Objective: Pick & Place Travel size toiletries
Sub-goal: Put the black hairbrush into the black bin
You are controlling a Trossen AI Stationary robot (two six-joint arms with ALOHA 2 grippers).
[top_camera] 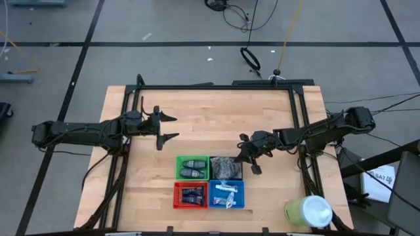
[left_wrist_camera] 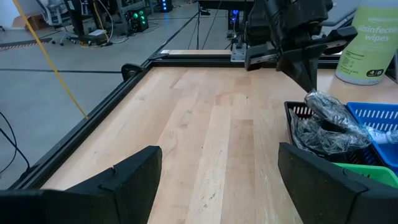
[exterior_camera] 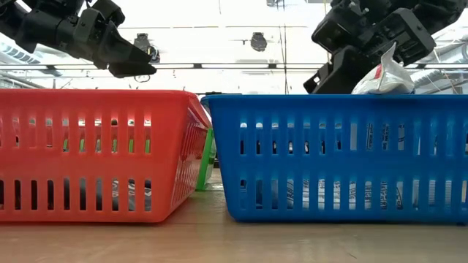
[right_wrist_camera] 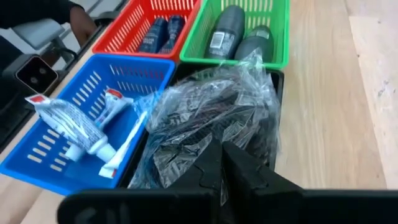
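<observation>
Sorting looks nearly finished — the right gripper (top_camera: 252, 159), fingers seemingly pressed together and empty, hangs beside the black tray (top_camera: 226, 168) of wrapped mesh puffs (right_wrist_camera: 211, 118), so opening for a grasp comes next.

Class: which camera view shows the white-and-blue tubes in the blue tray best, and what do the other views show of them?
The right wrist view: the tubes lie large and unhidden in the blue tray. The high view shows them tiny. The low view shows only one tube's crimped end above the tray's wall. The left wrist view catches a sliver.

I count four trays (top_camera: 210, 182) filled with toiletries (top_camera: 192, 168); right gripper (top_camera: 250, 157) beside black tray (top_camera: 226, 168); left gripper (top_camera: 165, 128) apart.
</observation>
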